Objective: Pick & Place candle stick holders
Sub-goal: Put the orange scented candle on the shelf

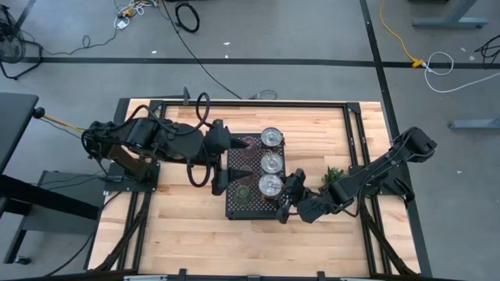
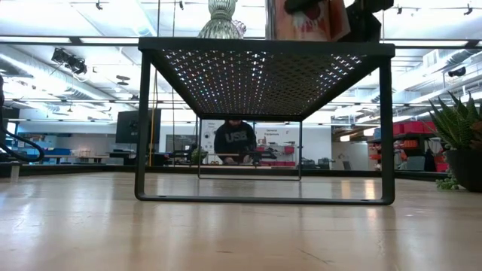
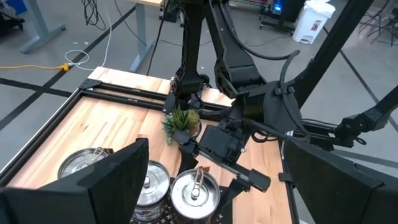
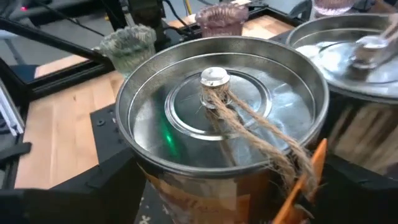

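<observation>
Right wrist view, nearest first: one silver candle stick holder (image 4: 217,106) fills the frame, twine trailing off its centre knob. It stands on the near right corner of the black perforated tray (image 1: 234,207). The right claw (image 1: 287,197) straddles this holder at that corner; cannot tell whether it is clamped on or only set around it.

- Past it, farther in on the tray: a greenish glass holder (image 4: 129,43), a pink glass holder (image 4: 222,18), and the rim of a second silver holder (image 4: 348,50).
- High view: three silver holders run in a column down the tray's right half. The glass ones sit in its left half.
- Left claw (image 1: 220,164) hangs over the tray's left edge, jaws wide apart, holding nothing.
- Potted plant (image 1: 333,173) stands on the tabletop (image 1: 180,226) just off the tray's right side.

Progress, as a judgement: every holder in sight is on the tray and none is on the bare tabletop. If the tray is the goal, little is left. If holders are to come off it, none has yet.

View differences:
- Only the low view shows the tray is a raised stand on legs. Far behind it a person (image 2: 237,139) is at a bench.
- Both the left wrist view and the high view show how wide the left claw gapes.
</observation>
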Controlling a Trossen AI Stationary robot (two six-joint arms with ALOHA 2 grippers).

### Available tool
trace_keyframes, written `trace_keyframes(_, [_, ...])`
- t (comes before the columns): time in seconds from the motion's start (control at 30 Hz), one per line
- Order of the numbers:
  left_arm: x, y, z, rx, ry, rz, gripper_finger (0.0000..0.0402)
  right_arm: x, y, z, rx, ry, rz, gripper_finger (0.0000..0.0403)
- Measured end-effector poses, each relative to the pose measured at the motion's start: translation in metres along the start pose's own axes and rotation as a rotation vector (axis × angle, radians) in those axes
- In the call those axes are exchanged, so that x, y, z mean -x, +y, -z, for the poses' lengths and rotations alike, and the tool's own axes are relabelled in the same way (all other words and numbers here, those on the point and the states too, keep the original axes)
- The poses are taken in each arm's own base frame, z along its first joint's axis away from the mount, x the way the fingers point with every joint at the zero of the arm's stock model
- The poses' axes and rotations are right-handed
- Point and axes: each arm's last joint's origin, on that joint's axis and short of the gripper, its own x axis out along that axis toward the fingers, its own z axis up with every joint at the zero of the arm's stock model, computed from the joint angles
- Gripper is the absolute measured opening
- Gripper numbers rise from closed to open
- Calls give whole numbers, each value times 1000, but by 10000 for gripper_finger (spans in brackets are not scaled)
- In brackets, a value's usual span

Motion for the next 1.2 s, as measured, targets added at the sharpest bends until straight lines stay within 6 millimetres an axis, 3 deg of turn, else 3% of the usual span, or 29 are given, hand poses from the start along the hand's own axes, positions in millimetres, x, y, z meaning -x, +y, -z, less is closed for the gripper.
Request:
trace_keyframes(0.3, [0,0,0,0,0,0,374,-9,6,10,-3,37,-25,356])
trace_keyframes(1.2, [0,0,0,-1,2,-1,374,-6,4,15,134,99,-51,387])
